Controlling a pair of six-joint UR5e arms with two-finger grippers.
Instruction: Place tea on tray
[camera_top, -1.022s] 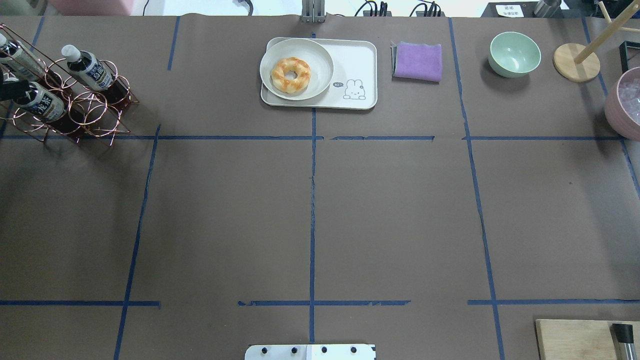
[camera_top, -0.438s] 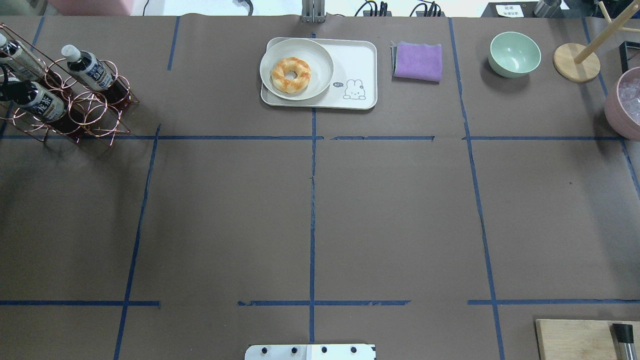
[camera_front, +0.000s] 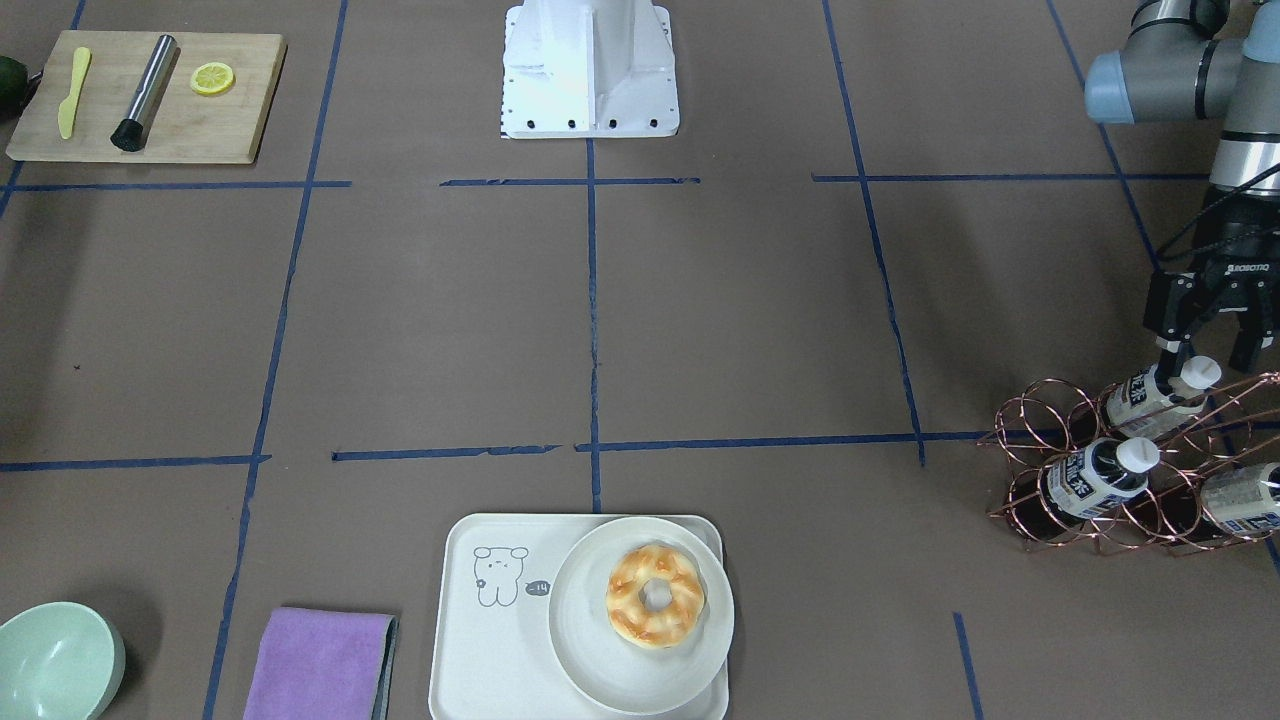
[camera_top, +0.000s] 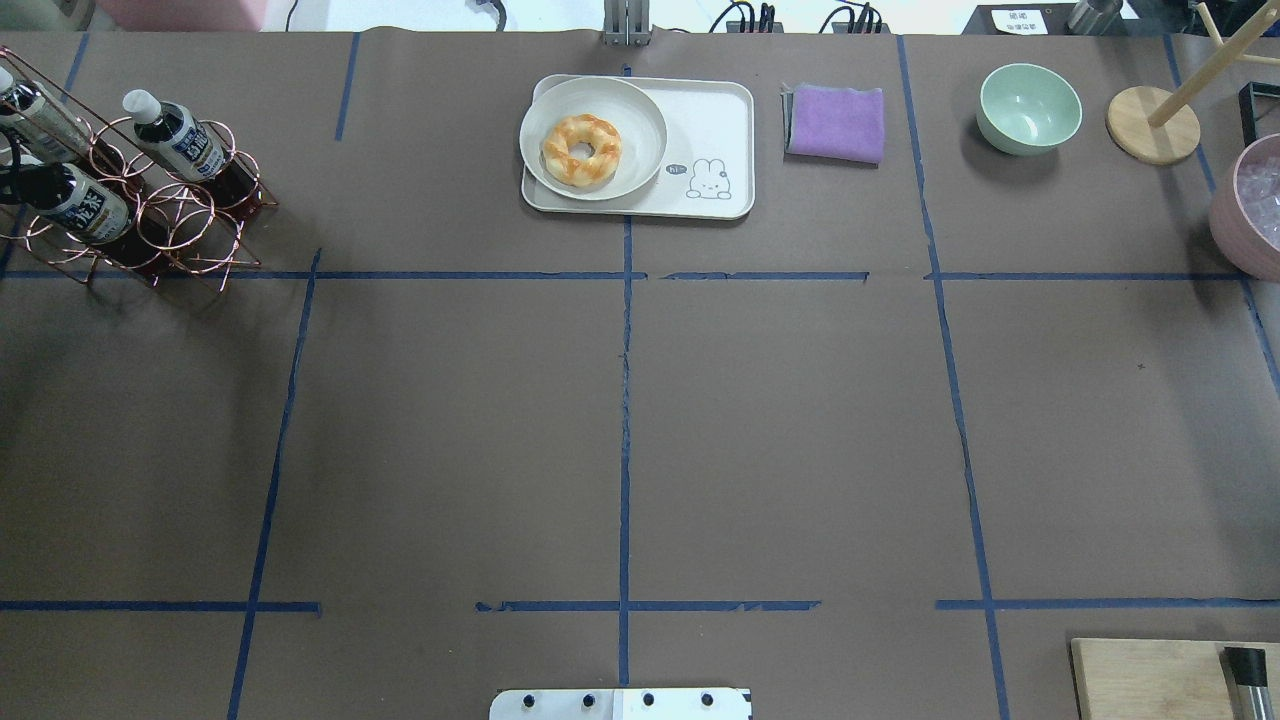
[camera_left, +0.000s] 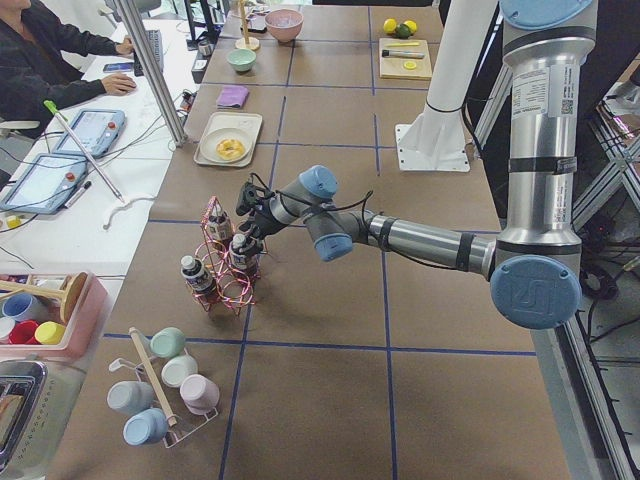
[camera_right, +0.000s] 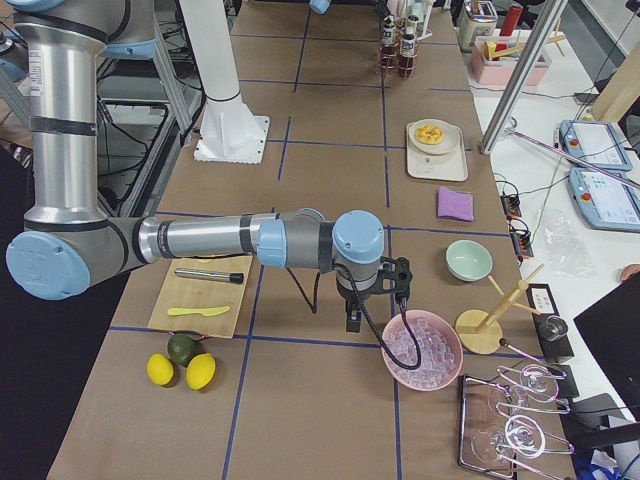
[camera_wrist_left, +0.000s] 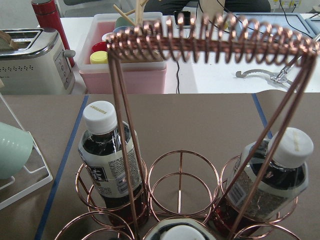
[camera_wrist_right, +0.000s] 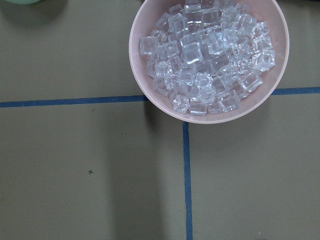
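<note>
Three tea bottles stand upright in a copper wire rack (camera_front: 1100, 440). My left gripper (camera_front: 1210, 345) is open, its fingers either side of and just above the white cap of the nearest tea bottle (camera_front: 1150, 395). The overhead view shows that bottle (camera_top: 80, 200) with only a dark sliver of the gripper at the left edge. The left wrist view shows two other bottles (camera_wrist_left: 107, 150) (camera_wrist_left: 277, 172) and a cap at the bottom. The cream tray (camera_front: 480, 640) (camera_top: 715, 120) holds a plate (camera_front: 580, 640) with a doughnut (camera_front: 655, 597). My right gripper (camera_right: 375, 295) hangs open beside a pink ice bowl (camera_wrist_right: 210, 55).
A purple cloth (camera_front: 320, 665) and a green bowl (camera_front: 55, 660) lie beside the tray. A wooden cutting board (camera_front: 150, 120) with a knife, a muddler and a lemon slice sits near the robot base (camera_front: 590, 70). A mug rack (camera_left: 165, 385) stands beyond the bottle rack.
In the overhead view the dark left gripper over the nearest bottle's cap is still at the left edge and nearly out of view. The bottles and tray have not moved.
</note>
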